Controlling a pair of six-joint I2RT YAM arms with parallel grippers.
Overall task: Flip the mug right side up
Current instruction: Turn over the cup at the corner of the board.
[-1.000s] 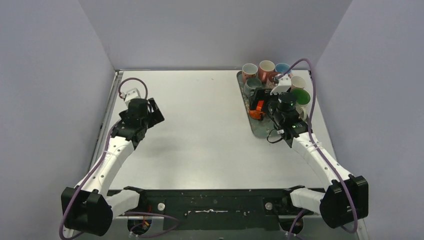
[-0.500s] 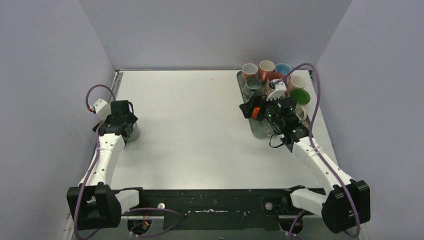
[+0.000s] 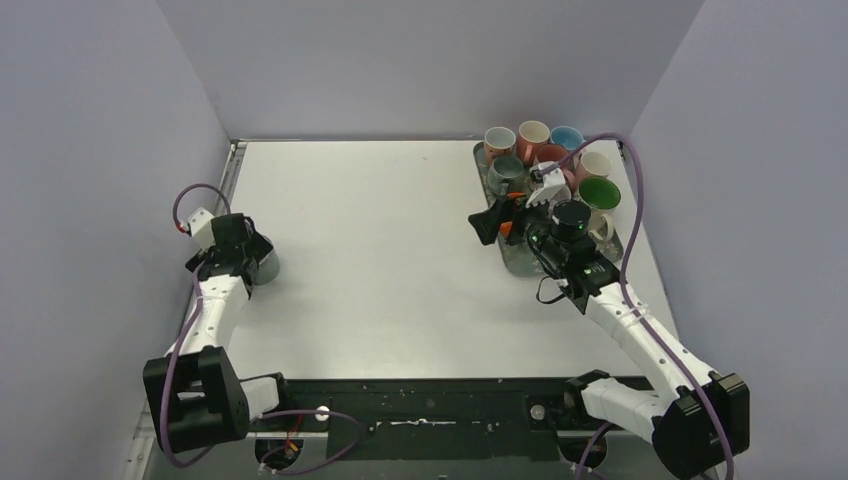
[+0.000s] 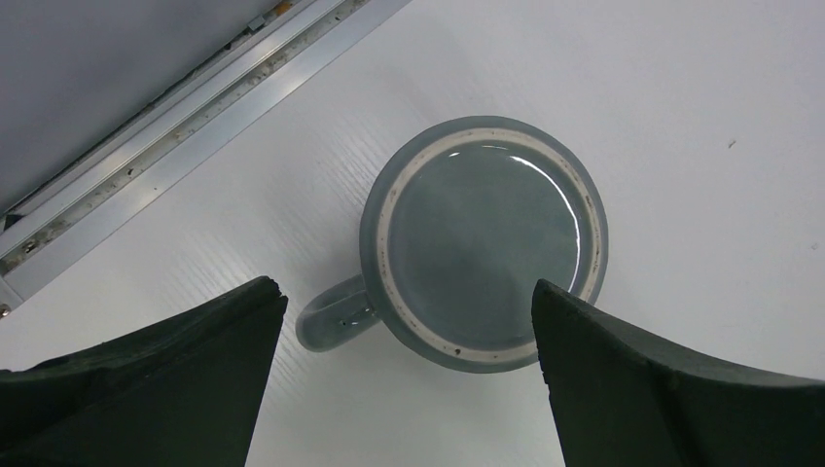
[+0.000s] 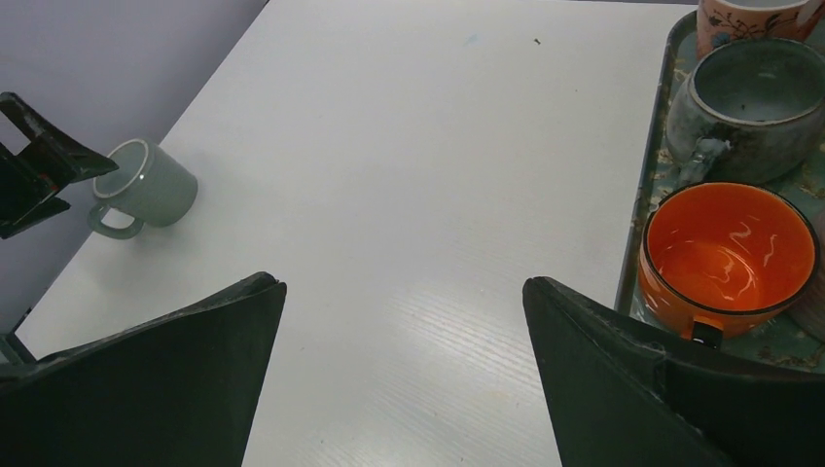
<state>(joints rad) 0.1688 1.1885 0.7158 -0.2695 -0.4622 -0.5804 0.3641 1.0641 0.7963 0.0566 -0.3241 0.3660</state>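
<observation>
The grey-green mug (image 4: 484,243) stands upside down on the white table (image 3: 400,220) near its left edge. Its unglazed foot ring faces up and its handle (image 4: 331,319) points toward the near-left in the wrist view. The left gripper (image 4: 402,292) hangs directly above it with its jaws spread wide, holding nothing. The step in hand looks like the descent to grasp. To do it well, the arm should probably come straight down so the two fingers straddle the mug's body. The wrist likely needs a slight turn first, since the handle sits close to the left finger's path and could be struck. A grip across the wall well below the foot ring would give room to lift, roll the wrist half a turn and set the mug down on its foot; the glaze looks slick, so a firm squeeze seems wise. The right gripper (image 5: 399,284) also has its jaws apart and empty, beside the tray (image 5: 642,165) that holds an orange mug (image 5: 728,251) among others. A second ago the left arm was farther out over the table and hid the mug; it has since swung to the left edge. The right gripper has drifted from over the tray toward the tray's left rim.
</observation>
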